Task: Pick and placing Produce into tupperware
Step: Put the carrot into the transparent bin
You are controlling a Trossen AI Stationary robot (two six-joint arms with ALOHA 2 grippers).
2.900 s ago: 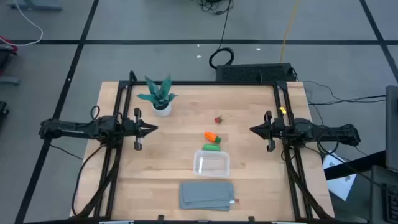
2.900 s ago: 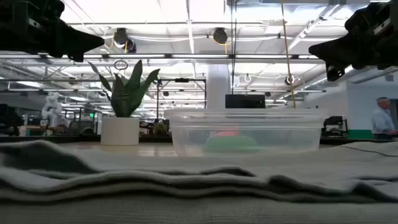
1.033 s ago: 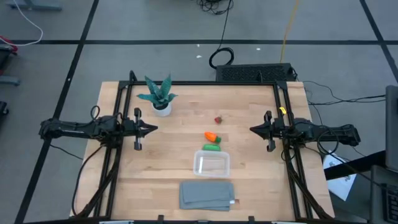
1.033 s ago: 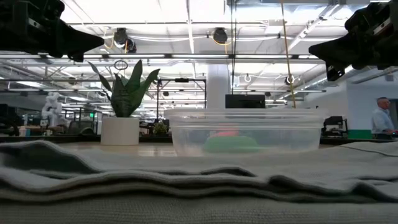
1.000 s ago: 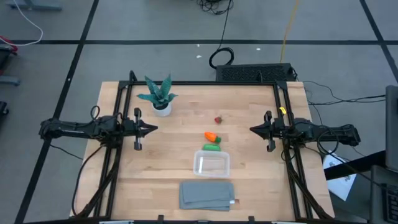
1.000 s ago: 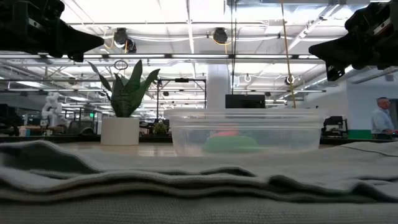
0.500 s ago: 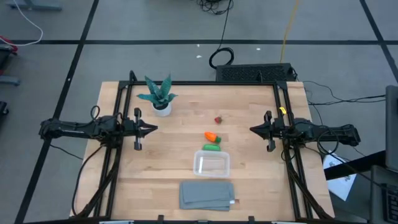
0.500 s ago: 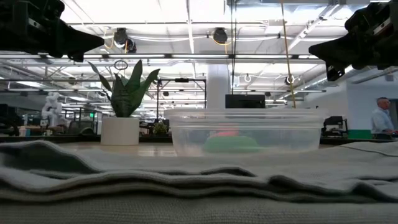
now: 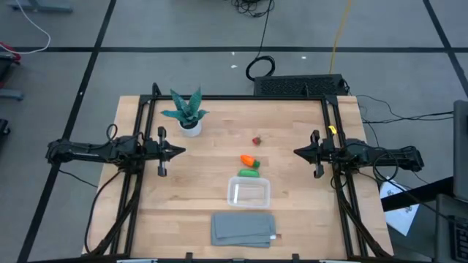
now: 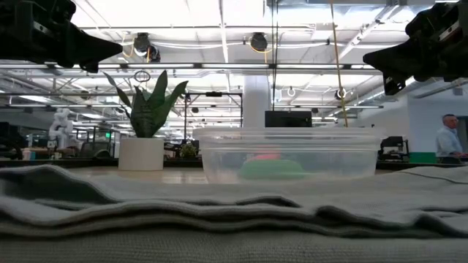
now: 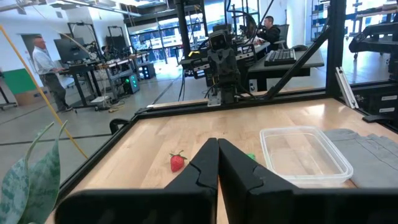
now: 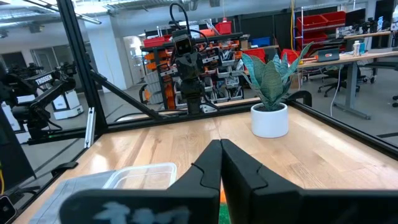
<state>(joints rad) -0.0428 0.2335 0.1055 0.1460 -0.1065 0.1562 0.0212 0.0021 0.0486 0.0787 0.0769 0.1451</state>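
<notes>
Near the middle of the table (image 9: 292,212), the clear tub (image 9: 248,192) is seen empty, with the grey cloth (image 9: 243,229) lying just in front of it. The green pod (image 9: 248,173) lies on the wood just beyond the tub's far edge; the carrot (image 9: 249,160) is set a little farther back, and the red berry (image 9: 256,140) farther still, apart from the other two. A plant (image 9: 187,111) in a white pot is placed toward the far left corner. The left gripper (image 9: 178,151) is held above the left side of the table, pointing inward, its fingers (image 11: 200,174) pressed together with nothing between them. The right gripper (image 9: 298,152) is held opposite, above the right side, its fingers (image 12: 241,168) likewise closed and empty. Both grippers are well apart from the produce and the tub.
</notes>
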